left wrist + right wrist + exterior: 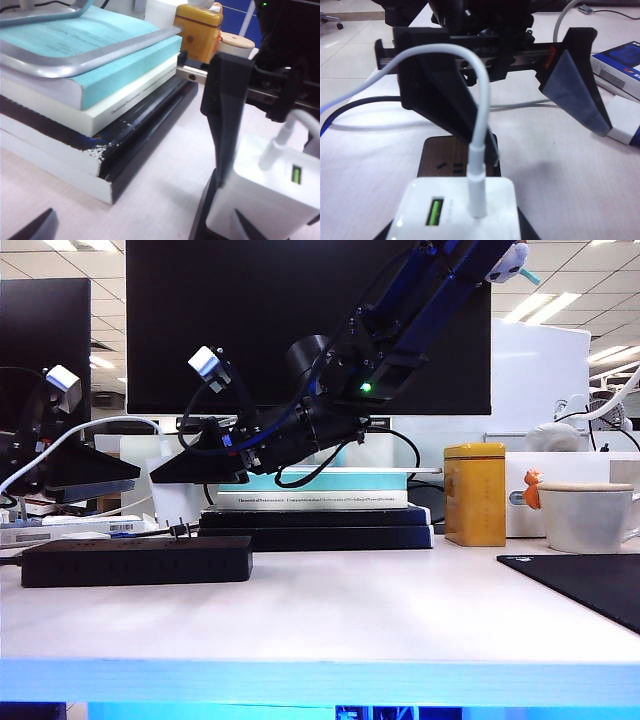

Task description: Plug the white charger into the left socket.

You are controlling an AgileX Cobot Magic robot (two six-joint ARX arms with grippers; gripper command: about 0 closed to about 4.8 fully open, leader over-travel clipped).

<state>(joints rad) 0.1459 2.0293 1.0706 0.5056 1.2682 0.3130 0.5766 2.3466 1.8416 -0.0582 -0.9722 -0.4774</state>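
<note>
While the right end effector [195,468] grips the white charger [455,210], the left socket [442,165] lies beneath it; facing it, the left end effector [545,142] gapes wide.

- The exterior view sat low at the table's [320,625] front edge, facing level toward the monitor [308,320] behind.
- The left wrist view looked close, slanting across the book stack [90,100].
- The right wrist view looked obliquely down.
- Both wrist views shared the white charger [265,195] [455,215] above the power strip [440,162].
</note>
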